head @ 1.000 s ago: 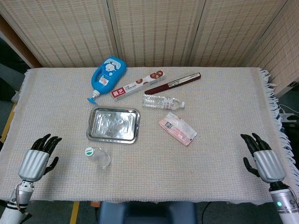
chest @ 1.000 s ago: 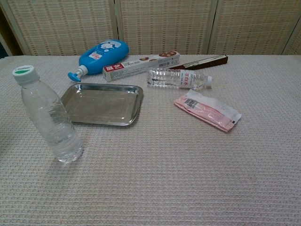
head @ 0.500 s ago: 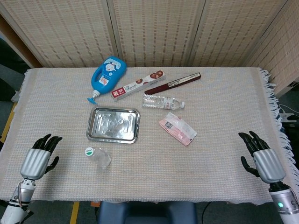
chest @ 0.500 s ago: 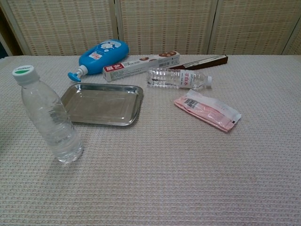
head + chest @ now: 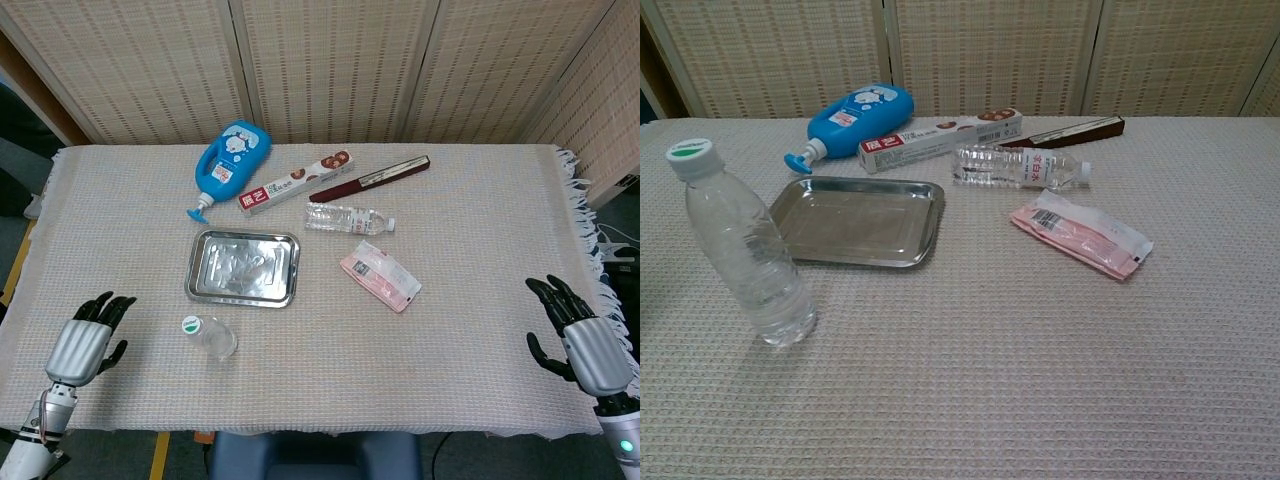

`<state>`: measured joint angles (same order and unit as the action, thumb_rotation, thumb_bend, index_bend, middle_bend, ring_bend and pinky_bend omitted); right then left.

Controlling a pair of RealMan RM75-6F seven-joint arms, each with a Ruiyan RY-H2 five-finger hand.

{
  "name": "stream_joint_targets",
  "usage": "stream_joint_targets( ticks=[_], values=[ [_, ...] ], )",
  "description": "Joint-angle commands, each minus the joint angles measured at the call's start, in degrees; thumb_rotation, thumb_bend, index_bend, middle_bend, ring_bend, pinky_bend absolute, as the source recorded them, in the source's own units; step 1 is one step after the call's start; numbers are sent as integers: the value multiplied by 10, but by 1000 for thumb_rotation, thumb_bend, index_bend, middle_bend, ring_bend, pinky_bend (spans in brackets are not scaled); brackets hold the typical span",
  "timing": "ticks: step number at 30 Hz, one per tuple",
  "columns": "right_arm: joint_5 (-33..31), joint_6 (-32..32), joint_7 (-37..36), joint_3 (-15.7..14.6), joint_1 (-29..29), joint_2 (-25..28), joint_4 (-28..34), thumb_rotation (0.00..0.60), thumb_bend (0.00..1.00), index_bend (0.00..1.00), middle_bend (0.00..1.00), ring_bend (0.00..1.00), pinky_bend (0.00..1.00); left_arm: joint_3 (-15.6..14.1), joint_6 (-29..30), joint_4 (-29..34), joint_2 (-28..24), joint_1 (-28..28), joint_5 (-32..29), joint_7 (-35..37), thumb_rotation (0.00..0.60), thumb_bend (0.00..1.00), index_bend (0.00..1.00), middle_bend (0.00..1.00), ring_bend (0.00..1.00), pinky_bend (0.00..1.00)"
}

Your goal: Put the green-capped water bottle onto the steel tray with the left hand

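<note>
Woven cloth covers your table point(image 5: 480, 200), where the green-capped water bottle point(image 5: 745, 250) stands upright just in front of the steel tray point(image 5: 243, 267), apart from it. Your left robot hand point(image 5: 85, 342) and right robot hand point(image 5: 580, 340) hover at the near corners, fingers spread, holding nothing.

Both hands point(image 5: 84, 346) point(image 5: 588, 348) empty, fingers spread

A clear water bottle point(image 5: 745, 255) with a green-and-white cap, a silver steel tray point(image 5: 857, 221), a blue lotion bottle point(image 5: 848, 120), a red-and-white box point(image 5: 940, 139), a pink packet point(image 5: 1080, 233) and a maroon case point(image 5: 1068, 131) on a beige waffle-weave worktop point(image 5: 1040, 360).
</note>
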<state>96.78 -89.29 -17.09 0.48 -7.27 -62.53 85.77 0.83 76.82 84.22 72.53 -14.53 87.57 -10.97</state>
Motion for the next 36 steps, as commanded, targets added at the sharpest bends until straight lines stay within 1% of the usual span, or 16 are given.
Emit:
stream_joint_targets(
  ticks=[1, 4, 7, 9, 12, 16, 18, 22, 26, 32, 36],
  values=[
    [0, -2, 1, 0, 1, -1, -1, 600, 252, 7, 94, 0, 201, -13, -51, 65, -49, -13, -13, 47, 600, 400, 114, 154, 98, 217],
    [2, -7, 2, 1, 2, -3, -3, 600, 252, 7, 94, 0, 201, -22, -100, 111, -87, -29, -19, 124, 600, 399, 46, 86, 96, 235],
    [4, -12, 1, 1, 3, -5, -5, 600, 252, 7, 94, 0, 201, -20, -119, 127, -101, -39, -20, 177, 600, 395, 1, 31, 61, 246],
    [5, -14, 1, 1, 4, -6, -7, 600, 252, 7, 94, 0, 201, -15, -116, 129, -96, -40, -22, 200, 600, 390, 0, 8, 40, 248],
    [8, -17, 2, 0, 4, -8, -9, 600, 252, 7, 94, 0, 201, -5, -103, 133, -79, -41, -18, 244, 600, 382, 0, 0, 26, 248],
    [9, -15, 3, -2, 4, -9, -11, 600, 252, 7, 94, 0, 201, -5, -108, 144, -70, -48, -3, 319, 600, 382, 0, 0, 25, 248],
    [10, -15, 3, -3, 3, -9, -11, 600, 252, 7, 94, 0, 201, -7, -111, 143, -63, -52, 4, 340, 600, 382, 0, 0, 24, 244],
    [11, -12, 3, -4, 2, -9, -12, 600, 252, 7, 94, 0, 201, -8, -106, 141, -42, -54, 12, 366, 600, 380, 0, 0, 14, 235],
    [12, -11, 4, -5, 1, -10, -13, 600, 252, 7, 94, 0, 201, -3, -93, 131, -16, -56, 18, 371, 600, 384, 0, 0, 3, 197],
    [12, -4, 6, -8, -1, -11, -15, 600, 252, 7, 94, 0, 201, 2, -76, 129, 22, -58, 26, 392, 600, 383, 0, 0, 0, 182],
    [13, -2, 7, -9, -2, -11, -15, 600, 252, 7, 94, 0, 201, 3, -72, 126, 32, -60, 28, 393, 600, 383, 0, 0, 0, 176]
  ],
)
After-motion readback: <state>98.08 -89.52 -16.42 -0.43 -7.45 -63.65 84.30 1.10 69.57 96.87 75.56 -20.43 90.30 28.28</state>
